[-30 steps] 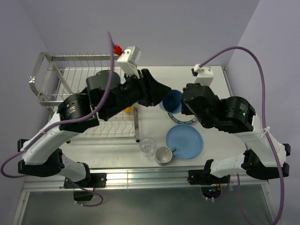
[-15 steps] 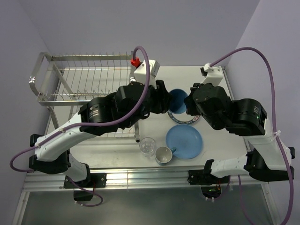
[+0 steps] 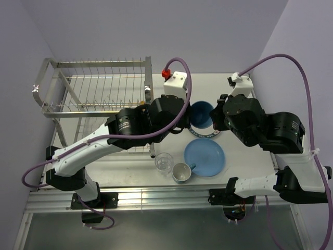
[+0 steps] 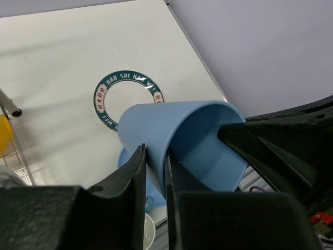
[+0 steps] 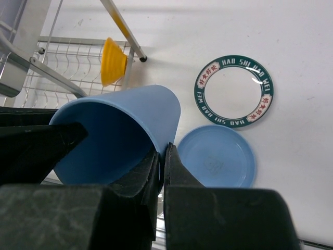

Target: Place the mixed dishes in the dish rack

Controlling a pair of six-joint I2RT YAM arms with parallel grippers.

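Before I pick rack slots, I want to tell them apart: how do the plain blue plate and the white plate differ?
The plain blue plate is one colour; the white plate has a dark green rim with white lettering. The plain blue plate lies nearer the robot, beside the mug; the white plate lies farther back. Both are round, lie flat and sit outside the dish rack.
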